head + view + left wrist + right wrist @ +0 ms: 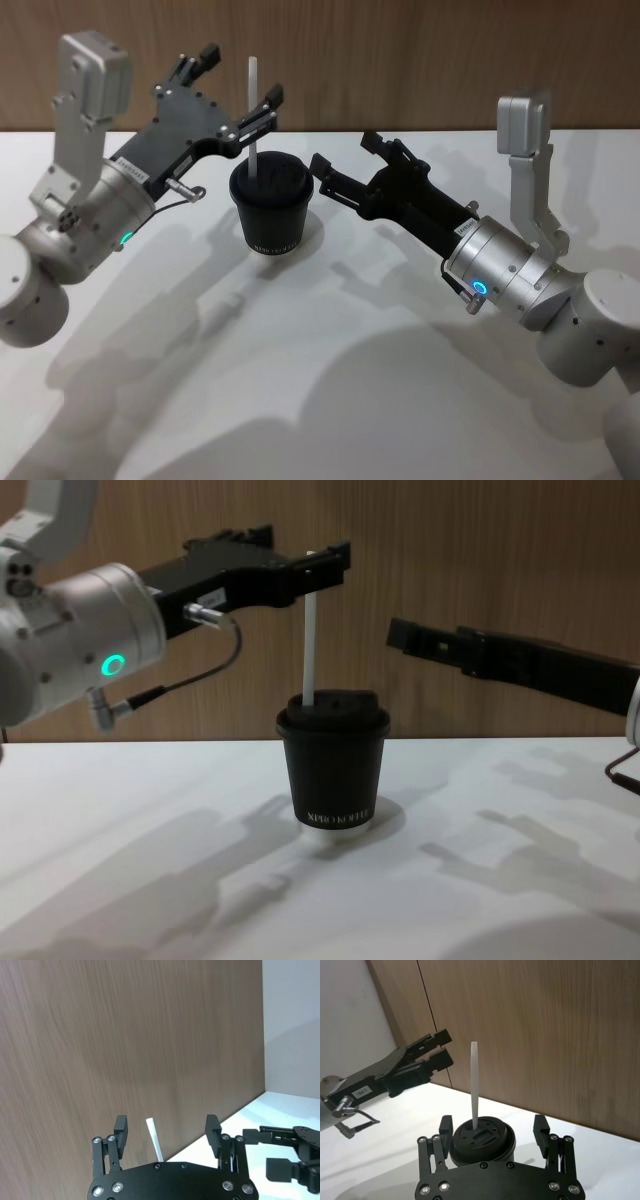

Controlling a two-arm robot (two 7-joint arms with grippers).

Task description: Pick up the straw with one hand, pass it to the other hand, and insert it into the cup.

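The black cup [270,205] stands upright on the white table with its lid on. The white straw [252,110] rises straight out of the lid. My left gripper [240,75] is open at the straw's upper part, its fingers on either side of it and apart from it; the left wrist view shows the straw [155,1140] in the gap of that gripper [166,1127]. My right gripper [345,152] is open just right of the cup's lid. From the right wrist, the cup [482,1140] and straw [475,1085] sit ahead of that gripper [492,1125]. From the chest, the straw [310,640] stands in the cup [335,770].
The white table [330,380] has free room in front of the cup and to both sides. A brown wood-panel wall [420,60] runs close behind the cup.
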